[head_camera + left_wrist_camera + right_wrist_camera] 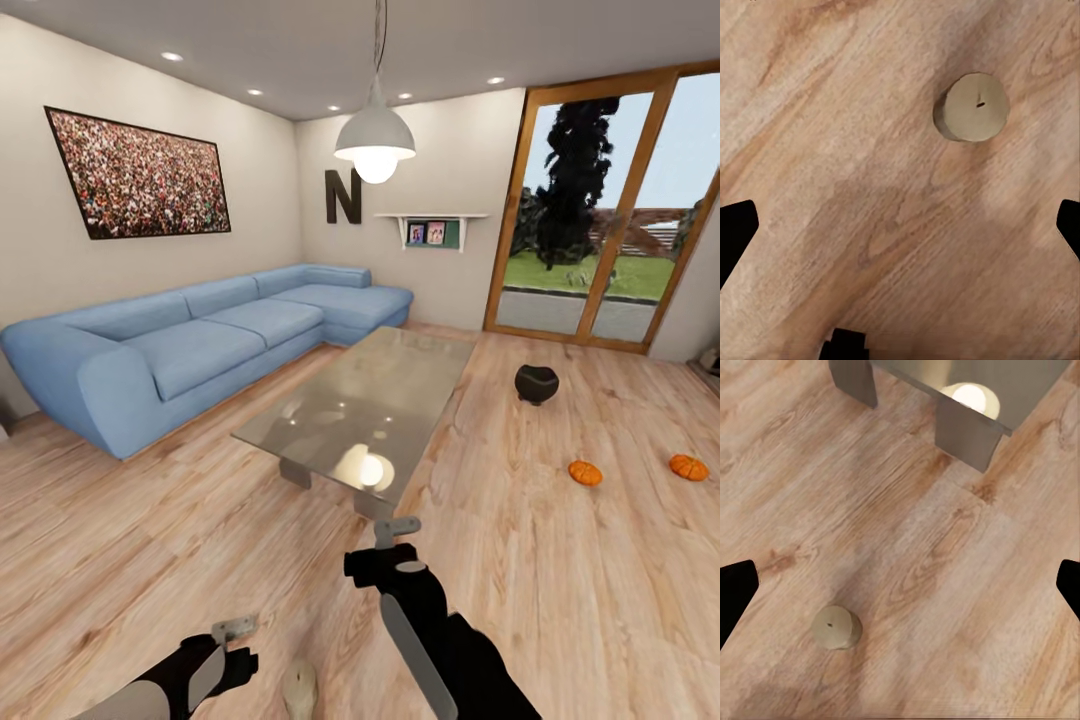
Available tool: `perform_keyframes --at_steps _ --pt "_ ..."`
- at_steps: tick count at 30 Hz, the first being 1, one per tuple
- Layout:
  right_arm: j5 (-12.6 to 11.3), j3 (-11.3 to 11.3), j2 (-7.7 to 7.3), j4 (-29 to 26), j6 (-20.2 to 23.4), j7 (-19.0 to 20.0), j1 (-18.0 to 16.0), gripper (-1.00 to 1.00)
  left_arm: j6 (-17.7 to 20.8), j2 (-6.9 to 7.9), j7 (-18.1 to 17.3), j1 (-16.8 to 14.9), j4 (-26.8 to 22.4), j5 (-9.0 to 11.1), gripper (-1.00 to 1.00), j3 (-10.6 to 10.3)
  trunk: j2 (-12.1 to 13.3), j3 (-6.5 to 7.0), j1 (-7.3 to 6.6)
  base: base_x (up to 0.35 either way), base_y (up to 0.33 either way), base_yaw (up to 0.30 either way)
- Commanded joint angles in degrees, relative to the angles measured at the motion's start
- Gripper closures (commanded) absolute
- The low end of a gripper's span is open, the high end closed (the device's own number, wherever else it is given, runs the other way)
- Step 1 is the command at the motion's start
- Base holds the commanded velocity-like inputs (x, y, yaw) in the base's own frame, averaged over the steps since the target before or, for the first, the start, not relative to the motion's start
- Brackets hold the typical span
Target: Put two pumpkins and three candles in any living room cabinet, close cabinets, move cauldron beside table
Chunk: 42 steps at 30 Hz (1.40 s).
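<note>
One stubby pale candle [299, 688] stands on the wood floor between my arms, close in front of me. It lies below my open left gripper [902, 229], off to one side as candle [972, 107]. My open right gripper [902, 585] hangs over the floor with the same candle [836, 627] beneath it. Two orange pumpkins [585, 472] [688, 466] lie on the floor at the right. The black cauldron [536, 383] sits beyond them, apart from the grey coffee table [400, 365]. In the head view my left gripper [232, 638] and right gripper [397, 530] are low. The cabinet is out of view.
A blue corner sofa [200, 345] runs along the left wall behind the table. Glass doors [610, 210] fill the far right wall. A pendant lamp [375, 145] hangs over the table. The table's slab legs [960, 431] stand just ahead of my right gripper.
</note>
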Motion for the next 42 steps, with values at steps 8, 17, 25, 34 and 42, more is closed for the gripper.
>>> perform_keyframes --at_steps 8,17,25,34,42 --pt "-0.6 0.2 -0.08 -2.0 1.6 -0.5 0.8 -1.00 -4.0 -0.01 0.3 -0.1 -0.1 0.7 -1.00 0.2 -3.3 -1.25 1.76 0.000 0.000 -0.140" --pt "-0.6 0.4 -0.09 -2.5 1.7 -0.5 0.9 -1.00 -4.6 0.00 -0.1 0.0 -0.2 0.7 -1.00 0.1 -6.9 -2.36 3.74 0.000 0.000 -0.233" --pt "-0.6 0.2 -0.34 -8.0 4.0 -0.4 3.5 -1.00 -4.7 0.00 -0.1 0.0 -0.2 0.7 -1.00 0.1 -10.1 -3.30 5.49 0.000 0.000 -0.222" --pt "-0.6 0.3 -0.44 -9.4 5.9 -0.4 4.2 -1.00 -4.8 0.00 -0.1 0.0 -0.2 0.8 -1.00 0.1 -13.7 -4.44 7.47 0.000 0.000 -0.178" --pt "-0.6 0.3 -0.44 -9.4 5.9 -0.4 4.2 -1.00 -4.9 0.00 -0.1 0.0 -0.2 0.7 -1.00 0.1 -16.9 -5.83 9.23 0.000 0.000 -0.027"
